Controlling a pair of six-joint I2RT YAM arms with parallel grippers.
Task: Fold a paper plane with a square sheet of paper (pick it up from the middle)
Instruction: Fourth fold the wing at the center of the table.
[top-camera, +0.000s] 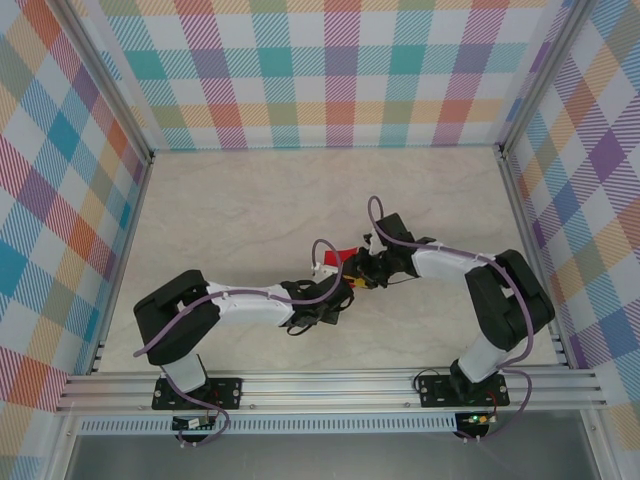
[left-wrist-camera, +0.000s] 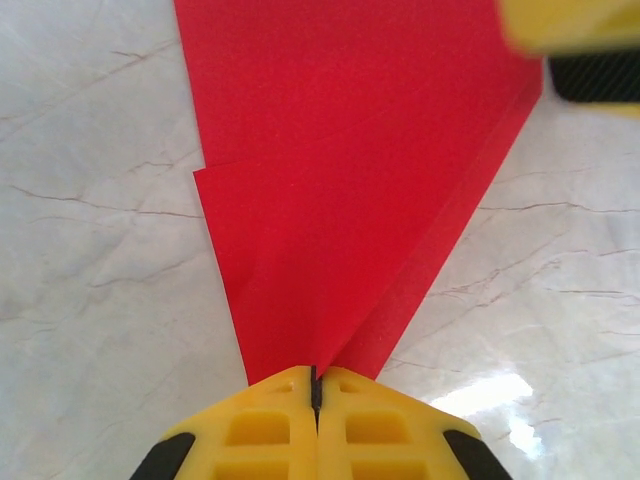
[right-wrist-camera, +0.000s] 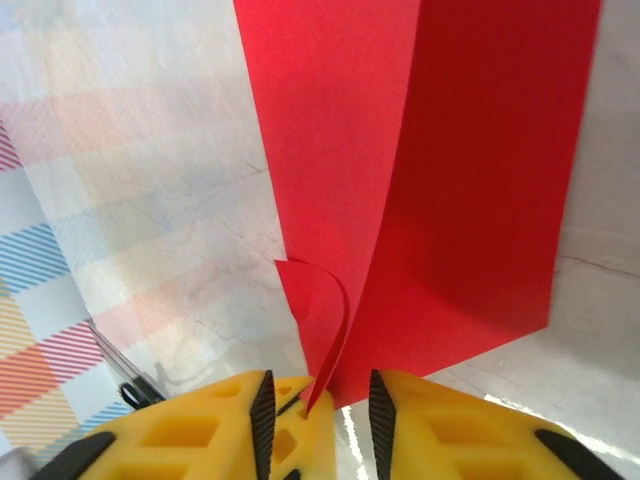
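The square sheet of paper (top-camera: 344, 257) is bright red and folded into overlapping layers. It is held up over the middle of the table between the two arms. My left gripper (left-wrist-camera: 315, 375) is shut on a narrow folded end of the paper (left-wrist-camera: 350, 180), which fans out away from it. My right gripper (right-wrist-camera: 320, 395) faces it from the other side with its jaws apart. A curled edge of the paper (right-wrist-camera: 480, 180) hangs between those jaws without being pinched. The left gripper's yellow fingertips (right-wrist-camera: 311, 426) also sit in that gap. From above, the left gripper (top-camera: 349, 284) and the right gripper (top-camera: 367, 272) nearly touch.
The marble-patterned table (top-camera: 250, 210) is boxed in by plaid walls (top-camera: 330, 70) on three sides. An aluminium rail (top-camera: 330, 385) runs along the near edge at the arm bases. Purple cables (top-camera: 320, 245) loop above both wrists.
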